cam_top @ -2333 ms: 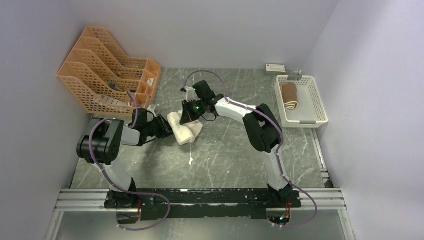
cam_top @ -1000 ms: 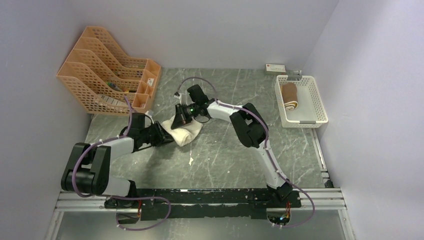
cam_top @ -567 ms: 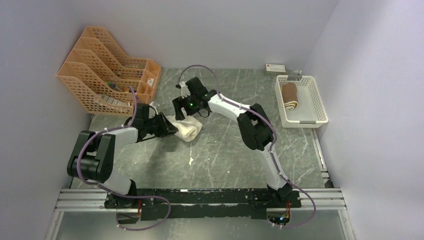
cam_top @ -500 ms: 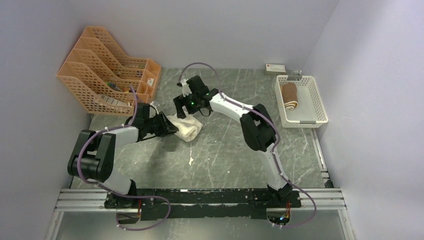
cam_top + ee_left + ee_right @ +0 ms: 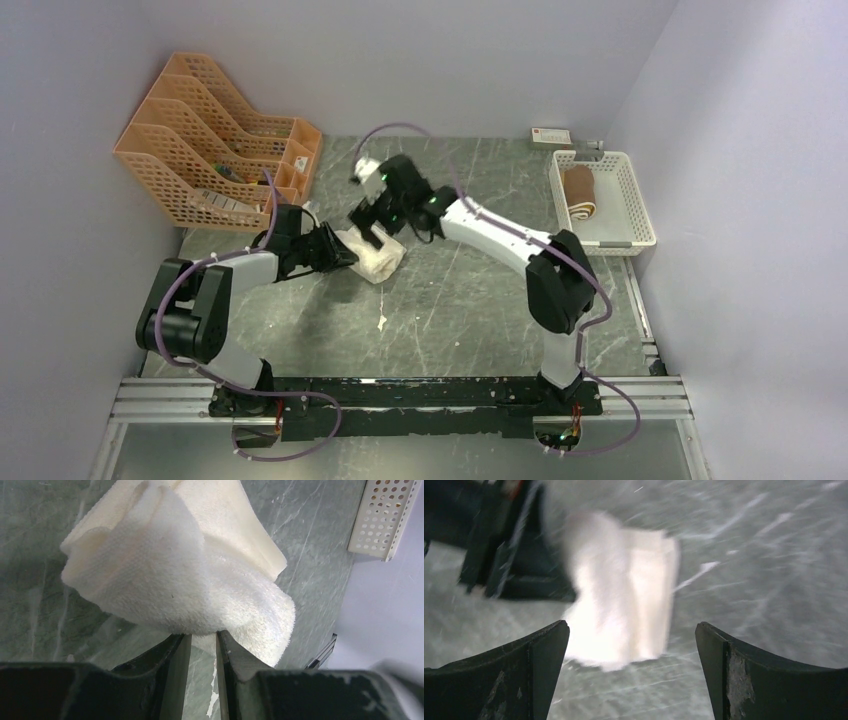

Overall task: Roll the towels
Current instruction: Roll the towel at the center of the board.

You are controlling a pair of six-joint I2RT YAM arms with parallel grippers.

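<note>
The cream-white towel [image 5: 372, 256] lies loosely bunched and partly rolled on the marble table, left of centre. My left gripper [image 5: 340, 257] comes in low from the left and is shut on the towel's near edge [image 5: 190, 580], a fold pinched at its fingertips [image 5: 227, 647]. Just behind and above the towel hovers my right gripper [image 5: 373, 222], jaws spread wide and nothing between them. The right wrist view is blurred; it shows the towel [image 5: 624, 600] below the right gripper [image 5: 630, 626]. The brown towel [image 5: 578, 192] lies rolled in the white basket [image 5: 640, 215].
An orange file rack [image 5: 215, 140] stands at the back left, close behind the left arm. The white basket [image 5: 385, 520] sits at the right wall with a small white box [image 5: 551, 137] behind it. A white scrap [image 5: 382, 322] lies in front of the towel.
My right gripper has opened, let go of the cream towel and drawn up and back from it. The left gripper keeps its hold and has hardly moved.
</note>
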